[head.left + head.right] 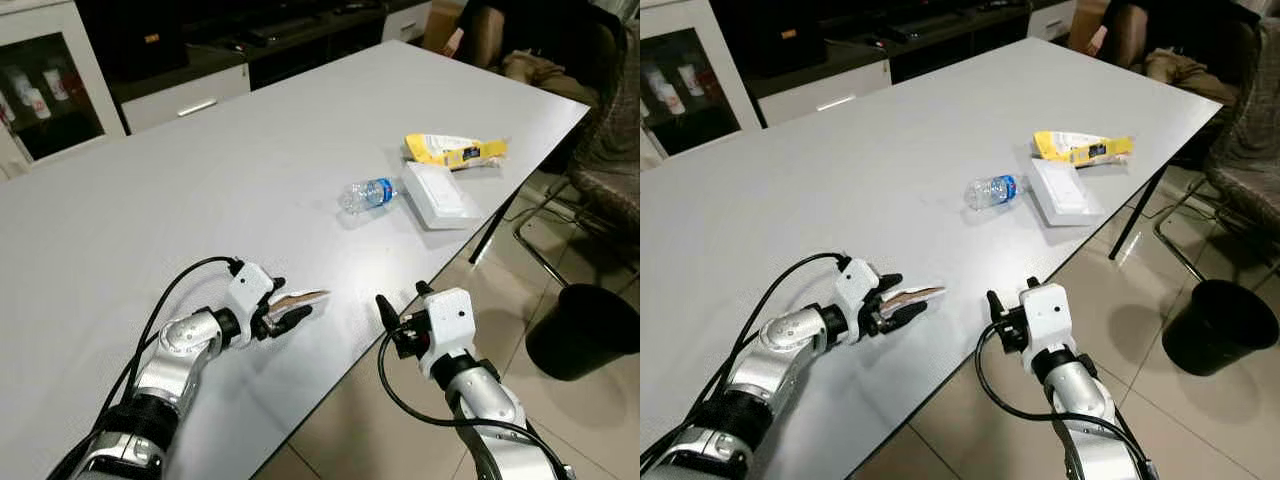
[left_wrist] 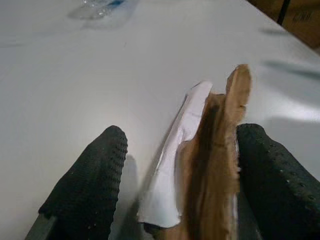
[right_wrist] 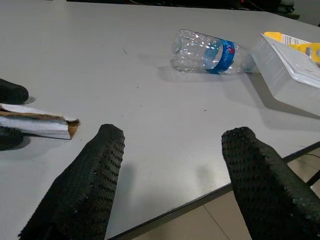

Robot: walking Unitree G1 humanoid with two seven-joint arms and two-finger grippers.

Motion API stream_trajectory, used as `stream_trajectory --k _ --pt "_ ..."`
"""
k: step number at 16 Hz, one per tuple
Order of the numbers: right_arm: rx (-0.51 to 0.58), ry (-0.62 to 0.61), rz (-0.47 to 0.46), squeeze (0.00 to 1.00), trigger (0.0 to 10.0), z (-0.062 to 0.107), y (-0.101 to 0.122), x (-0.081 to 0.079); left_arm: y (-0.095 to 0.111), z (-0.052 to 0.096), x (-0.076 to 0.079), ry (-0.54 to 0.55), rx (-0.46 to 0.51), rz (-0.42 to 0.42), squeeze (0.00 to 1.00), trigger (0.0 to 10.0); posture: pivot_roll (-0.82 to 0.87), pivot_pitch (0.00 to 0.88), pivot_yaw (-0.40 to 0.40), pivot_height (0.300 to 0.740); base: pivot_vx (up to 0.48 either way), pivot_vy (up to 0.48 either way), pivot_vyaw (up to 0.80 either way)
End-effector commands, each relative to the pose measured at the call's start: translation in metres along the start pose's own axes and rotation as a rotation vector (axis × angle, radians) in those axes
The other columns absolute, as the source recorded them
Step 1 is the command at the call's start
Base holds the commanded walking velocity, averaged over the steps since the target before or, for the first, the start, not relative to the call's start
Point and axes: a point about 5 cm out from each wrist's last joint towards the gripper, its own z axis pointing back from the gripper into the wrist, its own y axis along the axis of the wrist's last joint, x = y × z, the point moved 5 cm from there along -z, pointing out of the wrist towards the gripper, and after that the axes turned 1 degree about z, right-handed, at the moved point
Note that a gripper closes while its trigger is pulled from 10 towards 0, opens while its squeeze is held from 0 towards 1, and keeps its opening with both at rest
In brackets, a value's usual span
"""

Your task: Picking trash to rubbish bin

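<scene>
Near the surface's point(image 1: 150, 200) front edge, the left gripper point(image 1: 283, 316) is open around a flattened brown-and-white cardboard scrap point(image 1: 300, 298), lying on the top. The right gripper point(image 1: 400, 305) hangs released just off that edge. Farther along the right edge lie a crushed plastic bottle point(image 1: 366, 194), a white box point(image 1: 438, 193) and a yellow wrapper point(image 1: 455, 151). A black rubbish bin point(image 1: 585, 330) stands on the floor beyond that edge.

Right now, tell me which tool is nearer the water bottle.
Right. The right tool hovers at the table edge below the water bottle; the left tool, open around cardboard scrap, sits farther left.
</scene>
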Motion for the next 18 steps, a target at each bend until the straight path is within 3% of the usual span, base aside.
stream_trajectory --k 1,2,4,6,7,9,12,18 --pt "0.005 0.0 0.002 0.0 10.0 0.0 0.002 0.001 -0.002 -0.002 0.002 -0.015 -0.012 -0.005 0.0 1.6 -0.06 0.0 -0.008 0.74 0.0 0.0 0.0" --pt "0.005 0.008 -0.014 0.0 10.0 0.0 0.002 0.0 -0.002 -0.003 0.003 -0.025 -0.006 0.002 0.0 0.0 -0.06 0.0 -0.007 0.74 0.0 0.0 0.0" --pt "-0.002 0.095 -0.054 0.0 10.0 0.002 0.001 -0.011 -0.002 -0.004 0.005 -0.047 -0.001 0.012 0.0 0.0 -0.06 0.0 -0.007 0.74 0.0 0.0 0.0" --pt "-0.066 0.407 -0.138 0.0 10.0 0.02 -0.006 -0.056 -0.002 -0.004 0.008 -0.083 0.006 0.021 0.0 0.0 -0.06 0.0 -0.006 0.74 0.0 0.0 0.0" --pt "-0.084 0.461 -0.164 0.0 10.0 0.024 -0.006 -0.064 -0.002 -0.004 0.01 -0.098 0.009 0.022 0.0 0.0 -0.06 0.0 -0.006 0.74 0.0 0.0 0.0" --pt "-0.115 0.511 -0.226 0.0 10.0 0.026 -0.006 -0.066 -0.002 -0.003 0.01 -0.113 0.01 0.025 0.0 0.0 -0.06 0.0 -0.003 0.74 0.0 0.0 0.0" --pt "-0.156 0.578 -0.228 0.0 10.0 0.033 -0.009 -0.069 0.001 -0.003 0.008 -0.126 0.023 0.028 0.0 0.0 -0.06 0.0 -0.005 0.74 0.0 0.0 0.0" --pt "-0.159 0.581 -0.237 0.0 10.0 0.03 -0.006 -0.068 0.004 -0.002 0.005 -0.139 0.033 0.053 0.0 0.0 -0.05 0.0 -0.004 0.74 0.0 0.0 0.0"
